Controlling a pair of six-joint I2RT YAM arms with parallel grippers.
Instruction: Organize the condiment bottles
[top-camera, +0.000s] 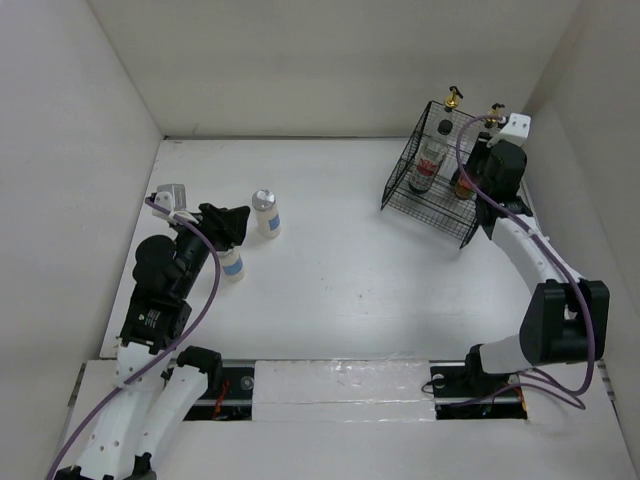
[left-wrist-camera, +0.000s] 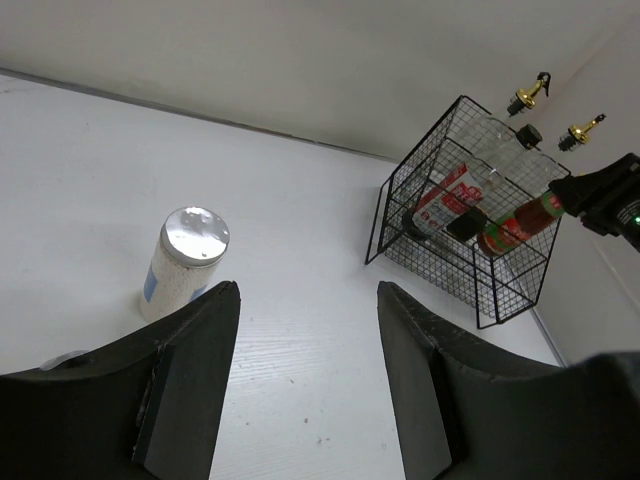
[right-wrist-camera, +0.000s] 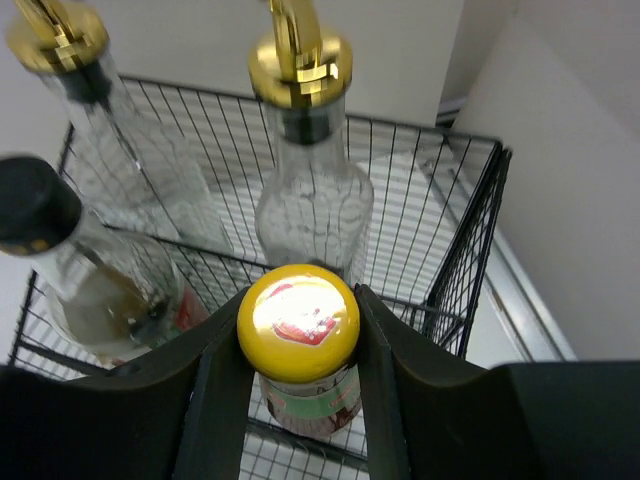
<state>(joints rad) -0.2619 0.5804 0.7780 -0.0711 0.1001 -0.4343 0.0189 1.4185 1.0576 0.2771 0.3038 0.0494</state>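
My right gripper (top-camera: 466, 183) reaches into the black wire basket (top-camera: 408, 192) and is shut on a small red bottle's yellow-topped cap (right-wrist-camera: 298, 312). Two tall clear glass bottles with gold pourers (right-wrist-camera: 310, 200) (right-wrist-camera: 115, 165) and a clear black-capped, red-labelled bottle (right-wrist-camera: 85, 285) stand in the basket behind it. My left gripper (top-camera: 240, 222) is open and empty, low over the table. One white silver-lidded, blue-labelled bottle (top-camera: 266, 212) stands upright just beyond its fingertips and shows in the left wrist view (left-wrist-camera: 185, 262). A second white bottle (top-camera: 232, 264) stands beside the left arm.
The basket stands in the far right corner, close to the right wall, and shows in the left wrist view (left-wrist-camera: 400, 215). White walls enclose the table on three sides. Open tabletop (top-camera: 350, 260) lies between the white bottles and the basket.
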